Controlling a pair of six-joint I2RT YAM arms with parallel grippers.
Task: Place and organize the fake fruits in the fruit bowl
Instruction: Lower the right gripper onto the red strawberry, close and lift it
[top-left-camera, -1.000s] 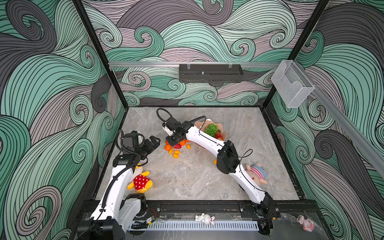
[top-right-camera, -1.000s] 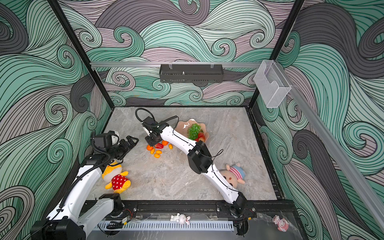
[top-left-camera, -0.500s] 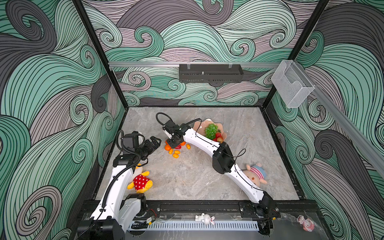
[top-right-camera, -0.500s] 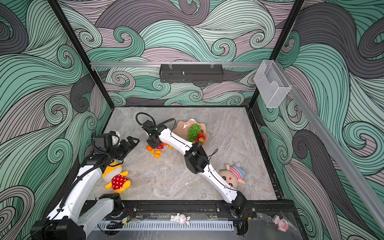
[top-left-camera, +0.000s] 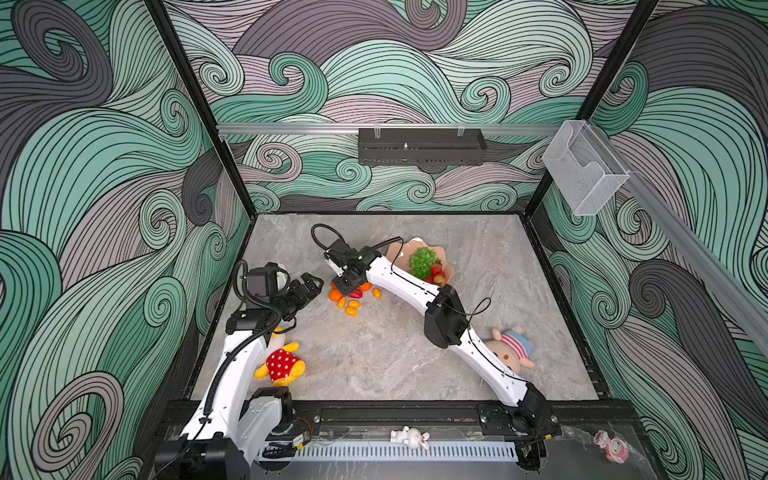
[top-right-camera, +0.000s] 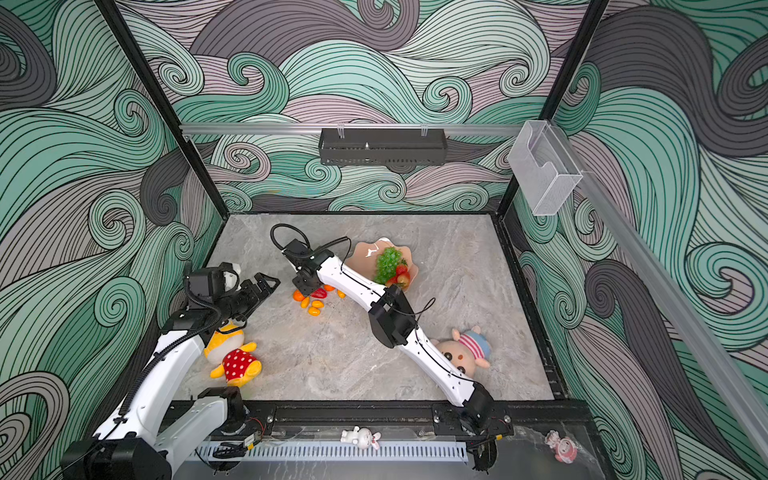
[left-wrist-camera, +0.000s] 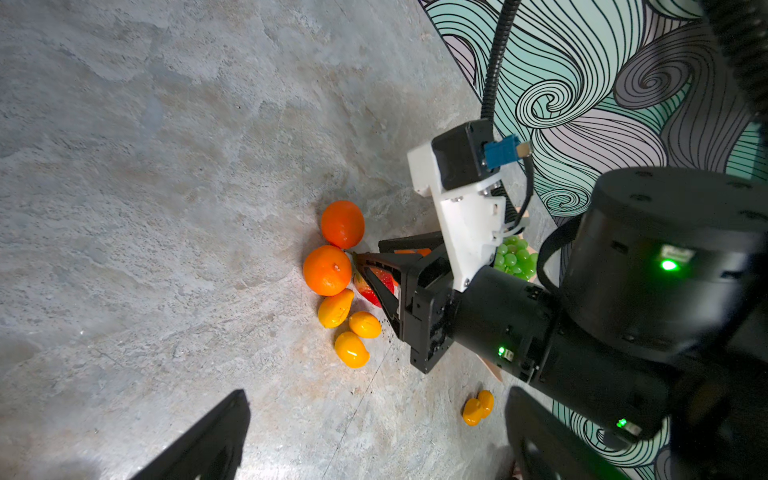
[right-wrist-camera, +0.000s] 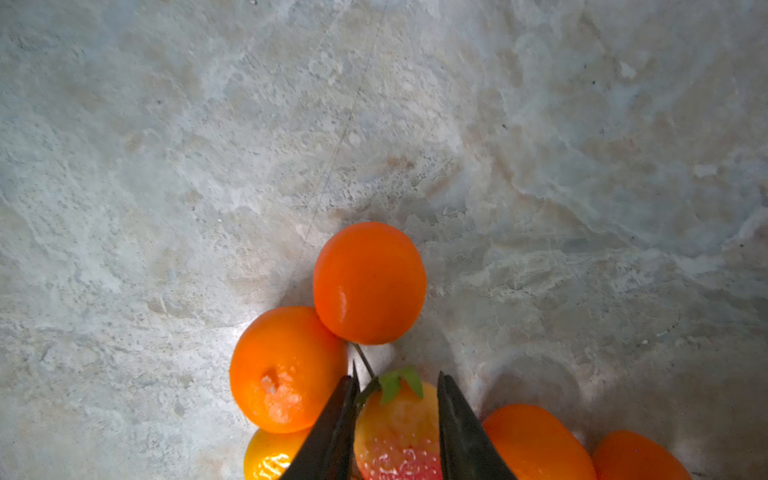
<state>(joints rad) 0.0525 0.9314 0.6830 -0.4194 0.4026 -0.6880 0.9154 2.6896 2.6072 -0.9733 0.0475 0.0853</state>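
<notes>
Jaws of the right gripper (right-wrist-camera: 397, 372) stand part closed around a strawberry (right-wrist-camera: 395, 432), one finger against each side. The fruit lies low on the table (top-left-camera: 374, 361) among other loose fruits. Two tangerines (right-wrist-camera: 369, 282) touch each other just past the fingertips, and kumquats (left-wrist-camera: 351, 349) lie close beside the strawberry. Just beside this cluster, in both top views, the left gripper (top-left-camera: 309, 286) hangs with its jaws spread as wide as they go, holding nothing and touching nothing. Near the cluster, partly hidden by the right arm (top-left-camera: 399, 282), sits the bowl (top-left-camera: 395, 251). It holds grapes (top-left-camera: 423, 262) and red strawberries (top-left-camera: 436, 272).
</notes>
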